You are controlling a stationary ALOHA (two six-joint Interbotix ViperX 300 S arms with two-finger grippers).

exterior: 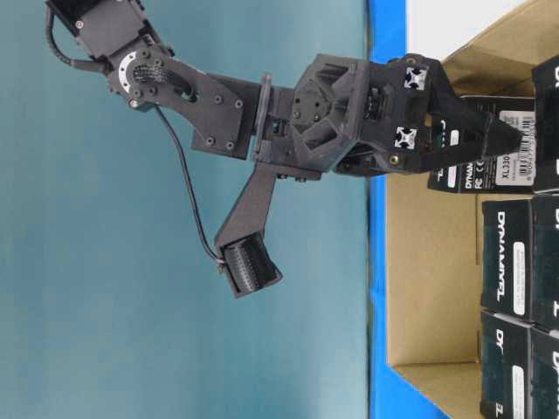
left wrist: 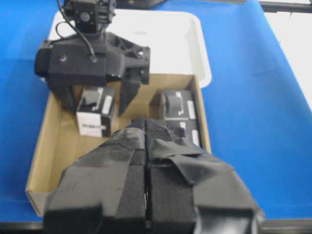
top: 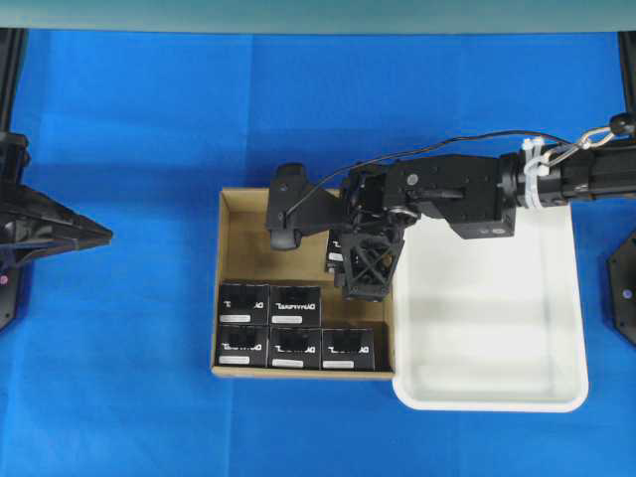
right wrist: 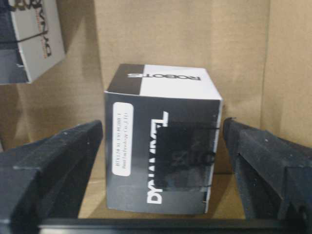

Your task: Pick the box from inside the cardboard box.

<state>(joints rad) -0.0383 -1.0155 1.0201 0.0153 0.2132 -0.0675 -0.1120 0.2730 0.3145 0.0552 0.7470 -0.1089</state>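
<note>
**Right gripper straddling a black box inside the carton**

We are looking at the box [right wrist: 163, 146] standing on the floor of the cardboard box [top: 241, 238], in the carton's right half and apart from the five other black boxes [top: 295, 325] packed along its near wall. The right gripper [right wrist: 163, 161] is reaching down around it with its jaws spread wide: one finger [right wrist: 48, 170] is sitting to the left of the box and the other to the right, and in the right wrist view we are seeing a gap on both sides, so nothing is being clamped or touched. The right arm is stretching in over the white tray [top: 497, 393], which is lying just to the right of the carton on the blue cloth [top: 129, 119]. The left gripper [left wrist: 146, 190] is waiting well to the left of the carton, its padded fingers pressed together and holding nothing.
</note>
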